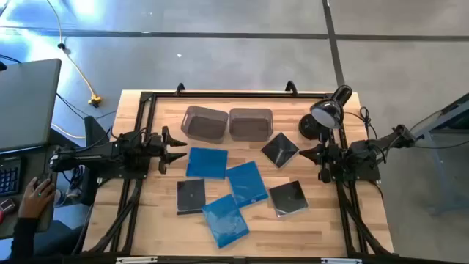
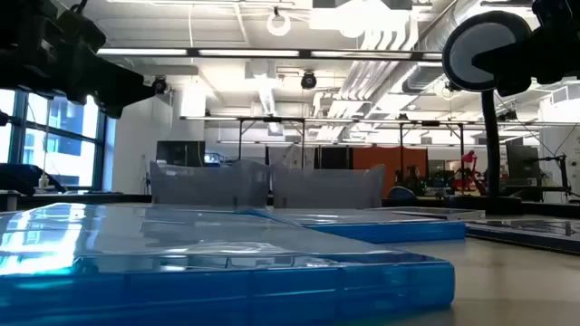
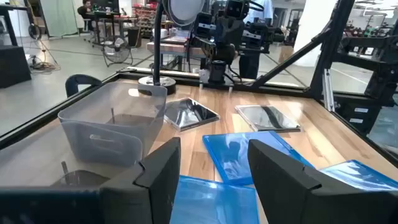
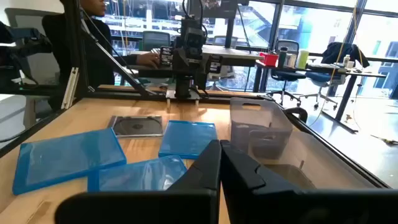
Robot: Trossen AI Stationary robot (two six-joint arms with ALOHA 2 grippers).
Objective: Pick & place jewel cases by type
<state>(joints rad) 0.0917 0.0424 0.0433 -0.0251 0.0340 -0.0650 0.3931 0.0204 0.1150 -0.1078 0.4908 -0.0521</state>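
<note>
Six thin square plastic cases lie on the wooden desk [image 1: 157,231], three bright blue cases [image 1: 207,162] mid-frame, three shiny black cases [image 1: 280,150] around them. Left gripper [image 1: 176,149] jaws are open, empty; right gripper [image 1: 308,154] jaws shut. Overlapping blue cases could drag each other when one lifts

Robotics lab in open industrial hall. Concrete floor [image 1: 242,44], exposed ceiling ducts [image 2: 362,86], strip lights. Wooden bench [image 1: 146,220] in black metal frame, desk lamp [image 1: 327,111] standing on it. Beyond: more test rigs, office chairs [image 4: 287,53], big windows, person [image 4: 93,18] seated at desk, keyboard [image 1: 9,180] and monitor beside bench.
</note>
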